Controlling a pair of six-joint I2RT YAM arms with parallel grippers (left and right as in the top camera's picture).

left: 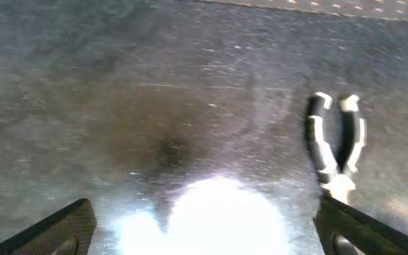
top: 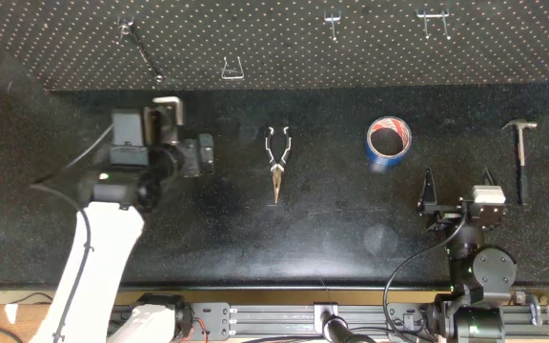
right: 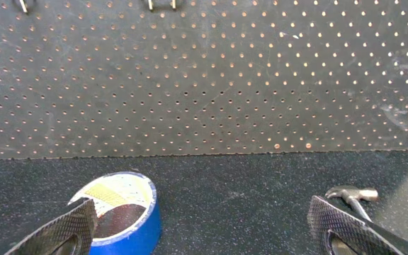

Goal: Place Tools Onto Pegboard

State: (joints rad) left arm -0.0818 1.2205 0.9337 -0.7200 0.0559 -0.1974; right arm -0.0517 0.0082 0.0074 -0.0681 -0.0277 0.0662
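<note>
Hard to make out beneath left gripper [left: 204, 237]: table [left: 83, 85], lost in glare. Cut off behind right gripper [right: 204, 237]: hammer [right: 351, 195] handle. Both grippers wide open, holding nothing. Flat on table, right of left gripper and well apart: pliers [top: 276, 162]. Just beyond right gripper, near pegboard [top: 351, 48]: tape [top: 388, 140], hammer.

Pegboard [top: 351, 48] matt, perf. — pliers [top: 276, 171] shiny metal; tape [top: 381, 162] glossy.

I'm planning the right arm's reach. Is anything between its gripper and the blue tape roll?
Nothing visible. Only bare mat lies between the open right gripper and the tape roll; the hammer lies on the gripper's other side, clear of that path.
</note>
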